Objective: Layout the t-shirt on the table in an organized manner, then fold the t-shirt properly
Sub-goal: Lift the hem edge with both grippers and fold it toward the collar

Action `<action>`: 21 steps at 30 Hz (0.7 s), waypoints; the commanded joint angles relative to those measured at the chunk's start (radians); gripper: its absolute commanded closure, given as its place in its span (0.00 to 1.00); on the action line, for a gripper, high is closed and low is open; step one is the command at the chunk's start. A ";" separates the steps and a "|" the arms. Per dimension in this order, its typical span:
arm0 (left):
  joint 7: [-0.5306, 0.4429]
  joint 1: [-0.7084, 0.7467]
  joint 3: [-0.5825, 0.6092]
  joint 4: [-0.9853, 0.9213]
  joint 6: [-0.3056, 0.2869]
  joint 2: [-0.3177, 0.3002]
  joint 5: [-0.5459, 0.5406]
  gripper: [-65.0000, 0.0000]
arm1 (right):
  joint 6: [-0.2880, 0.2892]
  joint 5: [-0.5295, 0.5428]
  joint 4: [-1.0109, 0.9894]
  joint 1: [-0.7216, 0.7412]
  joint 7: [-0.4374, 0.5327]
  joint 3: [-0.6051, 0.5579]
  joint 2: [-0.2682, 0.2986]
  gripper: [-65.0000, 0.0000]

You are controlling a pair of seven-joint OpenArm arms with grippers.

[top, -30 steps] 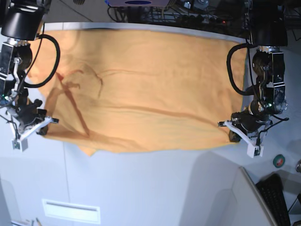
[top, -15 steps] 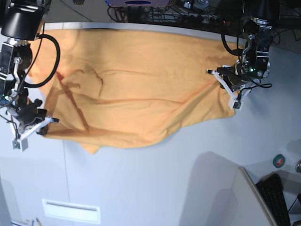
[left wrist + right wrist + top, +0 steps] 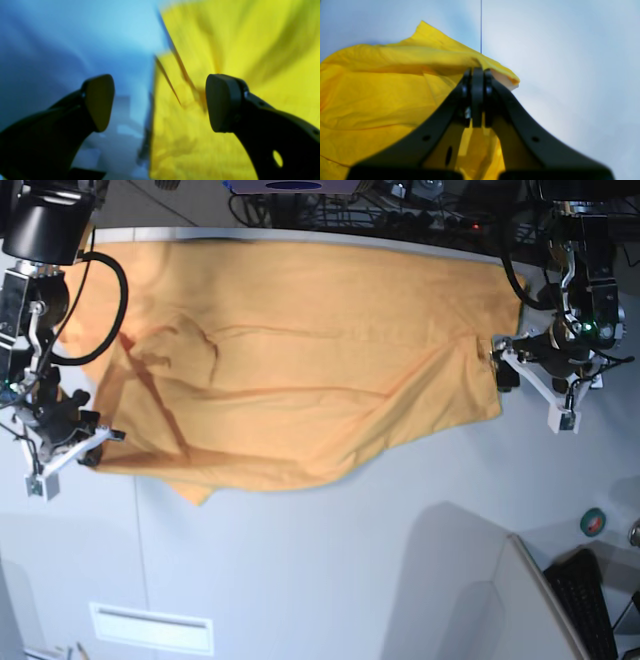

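Orange cotton covers most of the far half of the table (image 3: 330,570); the t-shirt (image 3: 300,370) lies spread across it, reaching to the far edge, with creases running across its middle and a darker folded band near my right-hand side; its near hem sags unevenly, lowest at a small point toward the right arm. I note the right gripper (image 3: 477,75) closed tight on a fold of the shirt's edge; in its wrist view the fingers (image 3: 478,100) meet with cloth bunched over their tips, and a thin seam line in the tabletop runs away beyond them. I find the left gripper (image 3: 160,102) standing wide apart; its two dark pads (image 3: 100,102) have nothing between them; the shirt's edge lies below, cloth under one pad and bare table under the other, though this view is blurred. In the base view that gripper (image 3: 530,375) sits just beside the shirt's corner.
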 commanded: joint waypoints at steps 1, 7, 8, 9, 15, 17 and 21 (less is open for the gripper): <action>-0.012 -0.048 -0.008 -0.016 -0.001 -0.010 -0.001 0.19 | 0.005 0.007 0.017 0.017 0.023 0.003 0.010 1.00; -0.012 -0.293 -0.017 -0.412 -0.181 -0.010 -0.001 0.19 | 0.005 0.007 0.017 0.017 0.023 0.003 0.010 1.00; -0.012 -0.322 -0.017 -0.468 -0.201 -0.010 -0.001 0.19 | 0.005 0.007 0.017 0.017 0.023 0.003 0.010 1.00; -0.012 -0.352 -0.019 -0.515 -0.222 -0.008 -0.001 0.19 | 0.005 0.007 0.017 0.017 0.023 0.003 0.010 1.00; -0.014 -0.413 -0.019 -0.609 -0.248 0.028 -0.001 0.19 | 0.005 0.007 0.017 0.006 0.025 0.003 0.010 1.00; -0.015 -0.428 -0.014 -0.613 -0.248 0.044 -0.001 0.19 | 0.005 0.007 0.017 0.005 0.025 0.003 0.010 1.00; -0.017 -0.431 -0.010 -0.615 -0.248 0.068 0.000 0.19 | 0.005 0.007 0.017 0.005 0.025 0.003 0.010 1.00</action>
